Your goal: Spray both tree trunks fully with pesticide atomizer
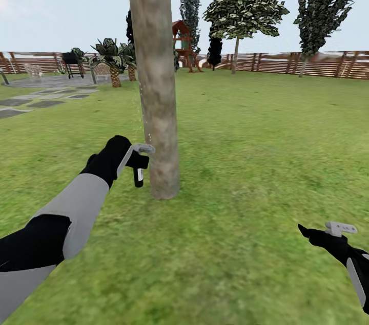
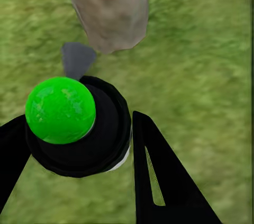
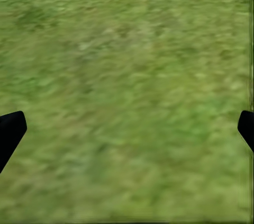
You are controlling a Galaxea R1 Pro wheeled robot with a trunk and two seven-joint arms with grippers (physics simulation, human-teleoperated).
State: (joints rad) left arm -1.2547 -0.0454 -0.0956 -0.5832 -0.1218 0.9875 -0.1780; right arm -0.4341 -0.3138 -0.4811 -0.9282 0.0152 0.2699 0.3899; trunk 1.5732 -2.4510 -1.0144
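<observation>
A: L tool (image 1: 137, 161) clamped on the pesticide atomizer (image 1: 138, 175), black bottle w/ round green top and grey nozzle, just beside the tree trunk (image 1: 156, 84).
B: R tool (image 1: 328, 230)?
A: Fingers apart, low over blurry grass floor (image 1: 246, 161).
B: Trunk texture?
A: Smooth straight column, beige-grey, mottled. Slatted wooden fence (image 1: 307, 64) far back.

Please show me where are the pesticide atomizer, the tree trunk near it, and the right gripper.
pesticide atomizer (image 1: 138, 175): head view, on its black body with the pale label.
tree trunk (image 1: 156, 84): head view, middle of the bark.
right gripper (image 1: 320, 230): head view, between its fingertips.
</observation>
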